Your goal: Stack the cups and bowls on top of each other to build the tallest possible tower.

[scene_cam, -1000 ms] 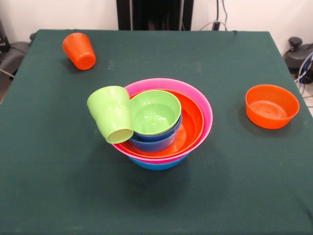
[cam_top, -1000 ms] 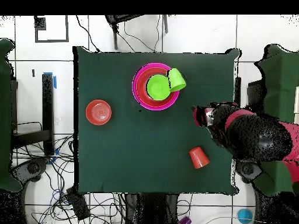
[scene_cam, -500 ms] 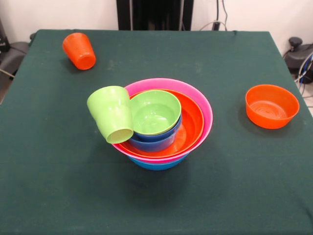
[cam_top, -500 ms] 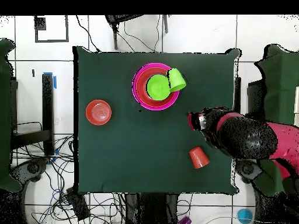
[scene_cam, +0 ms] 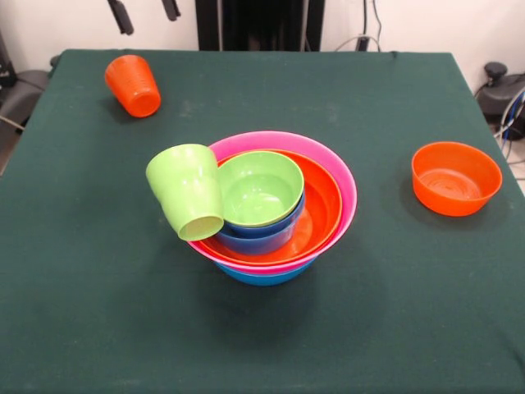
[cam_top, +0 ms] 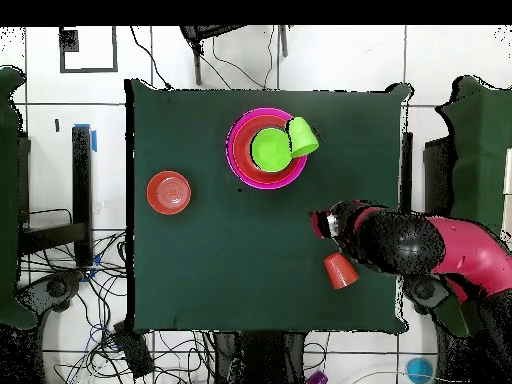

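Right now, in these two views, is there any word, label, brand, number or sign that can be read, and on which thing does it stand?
None can be read.
The cups and the bowls: plain coloured plastic, no print visible.
The table: plain dark green cloth, no marking.
The gripper: no label visible.

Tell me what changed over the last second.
The arm swung in over the table toward the orange cup, and the gripper tips now show at the front view's top edge, open and empty. The tower, the green cup leaning on it and the orange bowl stayed put.
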You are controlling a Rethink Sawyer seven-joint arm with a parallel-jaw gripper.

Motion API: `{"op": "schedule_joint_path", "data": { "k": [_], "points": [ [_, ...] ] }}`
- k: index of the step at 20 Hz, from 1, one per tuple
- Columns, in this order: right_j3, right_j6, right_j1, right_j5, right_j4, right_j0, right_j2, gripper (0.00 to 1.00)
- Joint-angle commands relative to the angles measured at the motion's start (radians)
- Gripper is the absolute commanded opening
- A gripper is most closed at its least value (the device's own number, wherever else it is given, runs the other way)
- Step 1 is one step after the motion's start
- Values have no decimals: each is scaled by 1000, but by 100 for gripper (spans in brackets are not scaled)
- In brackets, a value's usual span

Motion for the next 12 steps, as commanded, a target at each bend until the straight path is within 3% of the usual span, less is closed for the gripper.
{"op": "schedule_joint_path", "data": {
  "k": [1, 12],
  "points": [
    [60, 48, 65, -20, -72, 62, -91, 100],
    [8, 85, 100, -61, -93, 118, -153, 100]
  ]
}}
